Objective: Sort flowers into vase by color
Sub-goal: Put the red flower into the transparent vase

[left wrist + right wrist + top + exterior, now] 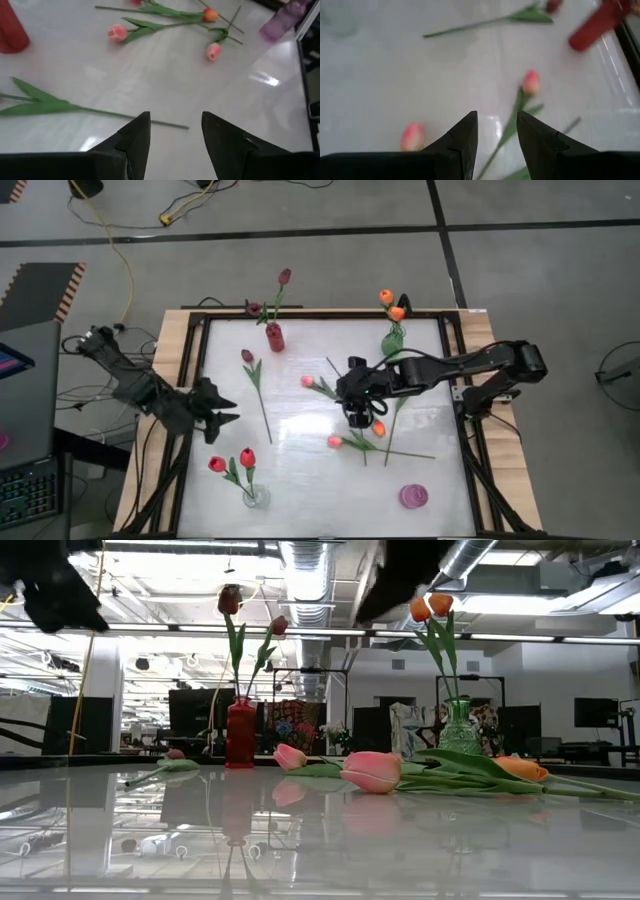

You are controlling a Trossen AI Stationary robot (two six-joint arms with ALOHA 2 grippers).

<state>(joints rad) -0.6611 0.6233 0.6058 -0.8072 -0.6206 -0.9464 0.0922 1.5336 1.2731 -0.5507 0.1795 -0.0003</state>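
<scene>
My right gripper (358,418) (496,115) hovers open over the table's middle, above the loose flowers: two pink tulips (308,381) (335,442) and an orange one (378,428) lying flat. A pink head (531,82) lies just beyond its fingertips. A maroon tulip (247,356) lies left of centre. My left gripper (225,412) (175,117) waits open at the left edge, near that tulip's stem end (150,120). The red vase (274,337) holds a maroon tulip. The green glass vase (392,340) holds orange ones. The clear vase (255,498) holds red ones.
A purple vase (414,496) stands near the table's near right corner. Another maroon head (253,308) shows by the far frame rail. A dark metal frame (196,380) borders the white tabletop. Bare table lies between the clear vase and the purple one.
</scene>
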